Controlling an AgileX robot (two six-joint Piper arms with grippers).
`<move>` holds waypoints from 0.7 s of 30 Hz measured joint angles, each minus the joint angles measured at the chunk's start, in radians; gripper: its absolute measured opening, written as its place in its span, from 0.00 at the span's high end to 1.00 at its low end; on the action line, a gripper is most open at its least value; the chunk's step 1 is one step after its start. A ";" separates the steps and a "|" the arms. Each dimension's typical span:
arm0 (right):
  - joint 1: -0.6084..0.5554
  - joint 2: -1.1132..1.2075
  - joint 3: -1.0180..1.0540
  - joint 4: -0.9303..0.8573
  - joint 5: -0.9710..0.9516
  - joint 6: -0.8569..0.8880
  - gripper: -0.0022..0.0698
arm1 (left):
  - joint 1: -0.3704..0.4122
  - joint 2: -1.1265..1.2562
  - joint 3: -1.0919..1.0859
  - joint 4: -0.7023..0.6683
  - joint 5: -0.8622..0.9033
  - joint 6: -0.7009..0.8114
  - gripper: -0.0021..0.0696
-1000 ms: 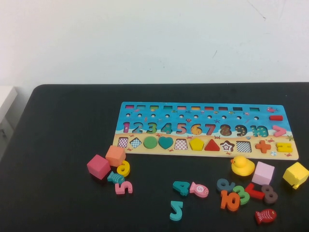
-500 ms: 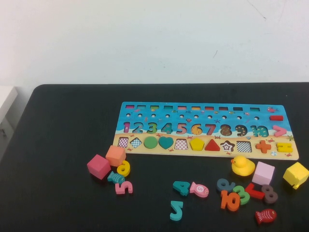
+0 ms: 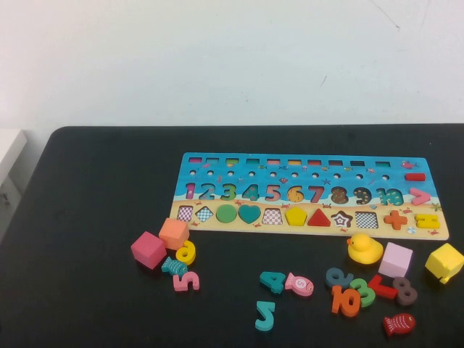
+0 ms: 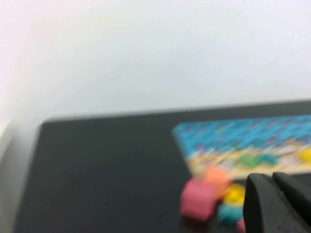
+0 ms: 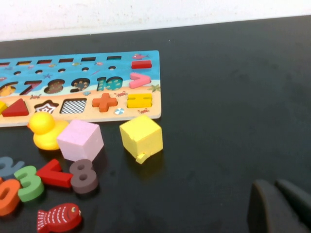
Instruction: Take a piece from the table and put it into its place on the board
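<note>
The board point(image 3: 304, 168) lies on the black table point(image 3: 87, 217) at centre right. The piece, a small flat yellow pentagon point(image 3: 295, 216), sits flush in its cut-out in the board's shape row, between a checkered empty slot and the red triangle point(image 3: 318, 217). Neither arm shows in the high view. My left gripper point(image 4: 272, 178) is shut and holds nothing; it hovers on the near side of the pink cube point(image 4: 198, 198). My right gripper point(image 5: 276, 184) is shut and empty over bare table, to the near right of the yellow cube point(image 5: 141, 137).
Loose pieces lie in front of the board: pink point(image 3: 148, 249) and orange point(image 3: 173, 233) cubes with numbers at the left, teal numbers point(image 3: 265, 316) in the middle, and a duck point(image 3: 363, 249), lilac cube point(image 3: 395, 259), yellow cube point(image 3: 444, 262) and red fish point(image 3: 399, 323) at the right.
</note>
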 joint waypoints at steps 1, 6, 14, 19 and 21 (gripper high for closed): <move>0.000 0.000 0.000 0.000 0.000 0.000 0.94 | 0.034 -0.015 0.026 0.000 0.010 0.000 0.97; 0.000 0.000 0.000 0.000 0.000 0.000 0.94 | 0.155 -0.051 0.118 -0.020 0.049 0.000 0.97; 0.000 -0.002 0.000 0.000 0.000 0.000 0.94 | 0.215 -0.064 0.166 -0.024 0.104 0.023 0.97; 0.000 -0.002 0.000 0.000 0.000 0.000 0.94 | 0.217 -0.068 0.166 -0.031 0.103 0.043 0.97; 0.000 -0.002 0.000 0.000 0.000 0.000 0.94 | 0.217 -0.068 0.166 -0.053 0.103 0.045 0.97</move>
